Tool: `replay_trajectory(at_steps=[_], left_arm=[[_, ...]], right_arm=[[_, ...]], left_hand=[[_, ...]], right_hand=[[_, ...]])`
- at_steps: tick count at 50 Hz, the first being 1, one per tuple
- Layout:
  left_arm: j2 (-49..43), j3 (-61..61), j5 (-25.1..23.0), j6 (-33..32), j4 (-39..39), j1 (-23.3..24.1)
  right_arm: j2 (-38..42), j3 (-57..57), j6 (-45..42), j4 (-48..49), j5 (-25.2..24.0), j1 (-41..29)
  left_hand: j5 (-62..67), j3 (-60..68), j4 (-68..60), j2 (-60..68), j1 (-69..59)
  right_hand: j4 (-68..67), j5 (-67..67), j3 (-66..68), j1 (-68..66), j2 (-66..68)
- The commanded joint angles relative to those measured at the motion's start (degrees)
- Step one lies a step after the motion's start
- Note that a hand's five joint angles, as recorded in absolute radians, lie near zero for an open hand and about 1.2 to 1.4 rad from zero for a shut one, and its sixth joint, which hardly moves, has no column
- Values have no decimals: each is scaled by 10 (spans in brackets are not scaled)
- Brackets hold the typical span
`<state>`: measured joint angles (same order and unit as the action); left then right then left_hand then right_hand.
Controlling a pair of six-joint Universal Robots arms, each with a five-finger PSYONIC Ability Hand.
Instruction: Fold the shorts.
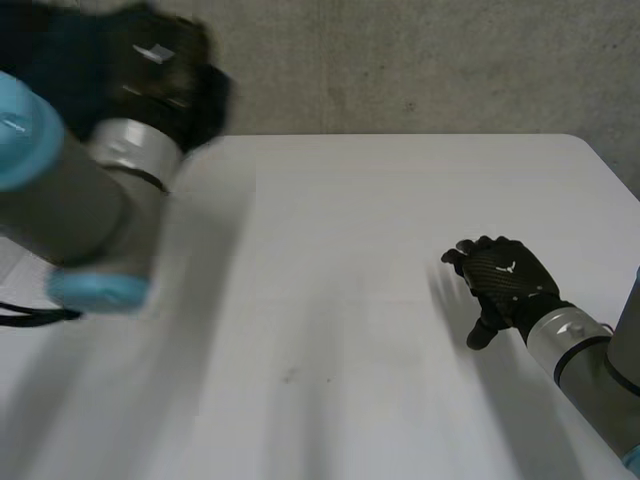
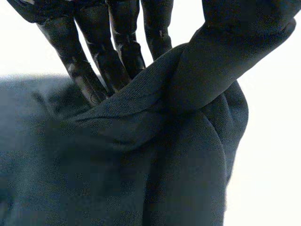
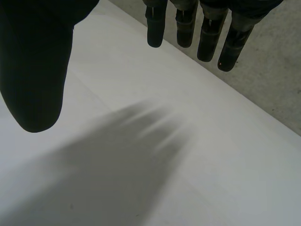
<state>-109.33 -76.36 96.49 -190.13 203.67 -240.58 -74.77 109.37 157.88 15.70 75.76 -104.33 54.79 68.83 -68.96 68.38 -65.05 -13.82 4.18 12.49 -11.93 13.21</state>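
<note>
The dark blue shorts [image 2: 141, 165] bunch up under my left hand [image 2: 117, 42], and a fold of the cloth is pinched between its fingers and thumb. In the head view this left hand [image 1: 165, 70] is raised at the table's far left, with dark cloth [image 1: 50, 50] beside it. My right hand [image 1: 505, 285] hovers low over the table's right side, palm down. In its wrist view the right hand's fingers [image 3: 207, 37] are straight and spread, the thumb [image 3: 35, 70] stands apart, and nothing lies between them.
The white table [image 1: 330, 250] ends at a far edge against a grey concrete wall [image 1: 420, 60]. Its right corner is rounded near my right arm [image 1: 600, 370]. My left arm [image 1: 70, 200] crosses the left side of the head view.
</note>
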Motion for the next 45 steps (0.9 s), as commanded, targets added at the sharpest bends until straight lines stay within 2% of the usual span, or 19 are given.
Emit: replay_trajectory(at_steps=[1, 6, 10, 11, 16, 21, 26, 35, 40, 45], left_arm=[[-90, -24, -102, -3, -62, 142], [-90, -57, -152, -28, -150, 172], [-80, -67, -157, -95, -242, 179], [-70, -67, -155, -122, -277, 177], [-32, -68, -148, -154, -341, 165], [28, -78, -115, -150, -336, 134], [84, -93, -74, -135, -295, 120], [170, -162, -1, -27, -259, 90], [197, -198, 19, -2, -259, 76], [222, -233, 29, 1, -260, 41]], right_arm=[[1, 4, 0, 0, 0, 3], [-2, 4, 0, 1, 3, 6], [-5, 3, 0, 1, 4, 7], [-4, 3, 0, 1, 4, 7], [-5, -2, 0, -1, 7, 7], [-9, -4, 0, -1, 7, 7], [-47, -9, -2, -6, 4, 5], [-100, -66, -20, -43, -3, -9], [-97, -124, -28, -82, -6, -32], [-58, -194, -63, -95, -22, -92]], left_hand=[[152, 112, -110, 116, -150], [152, 112, -110, 116, -150], [5, -36, 37, -31, -2], [-84, -124, 126, -120, 87], [-228, -268, 269, -264, 230], [-310, -351, 352, -346, 313], [-349, -389, 391, -385, 351], [-401, -441, 443, -437, 404], [-419, -460, 461, -455, 422], [-426, -467, 468, -462, 429]], right_hand=[[38, -42, -25, 19, -32], [38, -42, -25, 19, -32], [38, -42, -25, 19, -32], [38, -42, -25, 19, -32], [38, -42, -25, 19, -32], [38, -42, -25, 19, -32], [38, -42, -25, 19, -32], [38, -42, -25, 19, -32], [38, -42, -25, 19, -32], [38, -42, -25, 19, -32]])
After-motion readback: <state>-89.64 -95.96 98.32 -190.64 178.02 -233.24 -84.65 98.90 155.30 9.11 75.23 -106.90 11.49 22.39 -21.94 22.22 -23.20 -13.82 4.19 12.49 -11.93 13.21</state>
